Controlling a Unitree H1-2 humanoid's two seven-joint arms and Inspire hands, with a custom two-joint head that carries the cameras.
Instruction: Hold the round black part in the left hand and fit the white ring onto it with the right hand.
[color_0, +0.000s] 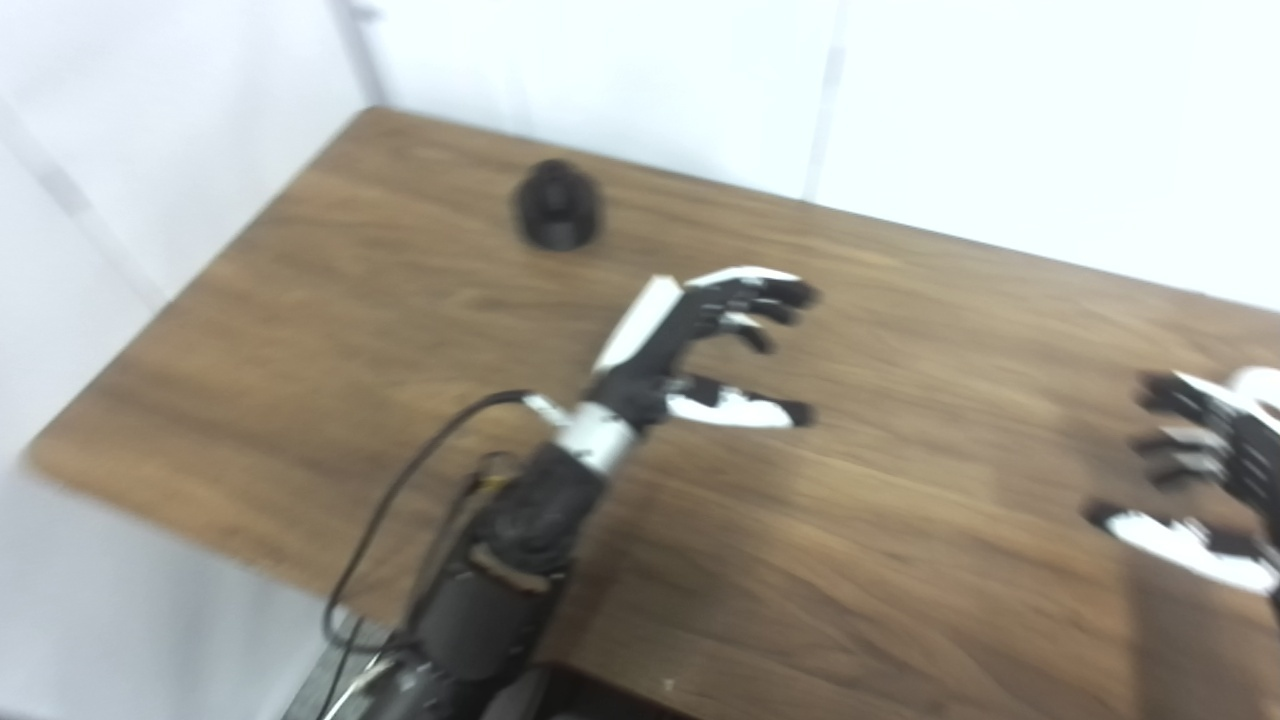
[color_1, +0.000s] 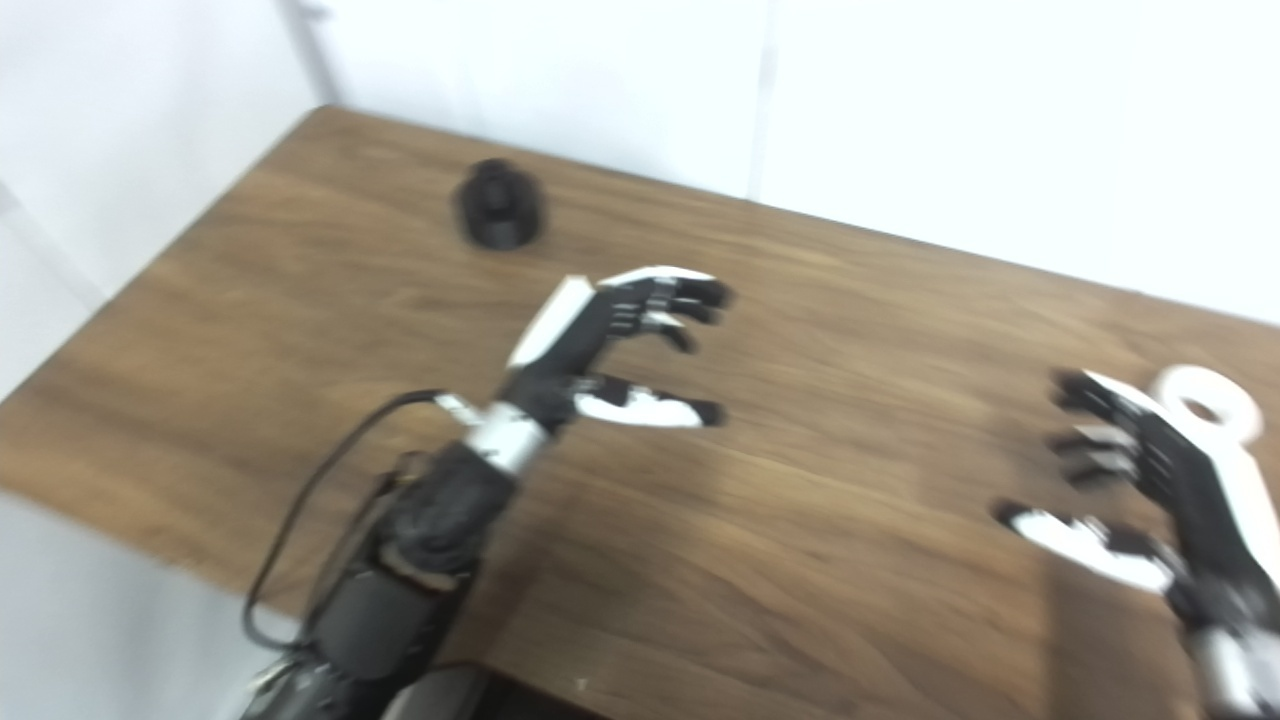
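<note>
Your left robot hand (color_1: 610, 350) hovers spread over the counter (color_1: 850, 560), holding nothing; the round black part (color_1: 498, 217) sits well apart from it, near the far left corner. Your right robot hand (color_1: 1150, 480) is spread too, just beside the white ring (color_1: 1205, 400) lying on the counter.

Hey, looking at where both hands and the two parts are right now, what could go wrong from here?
The round black part sits near the table's far left corner, beyond the open left hand; a clumsy reach might nudge it toward the edge. The white ring lies behind the open right hand, partly hidden by it, so the fingers may knock it aside. Both views are blurred, which may spoil aim.
</note>
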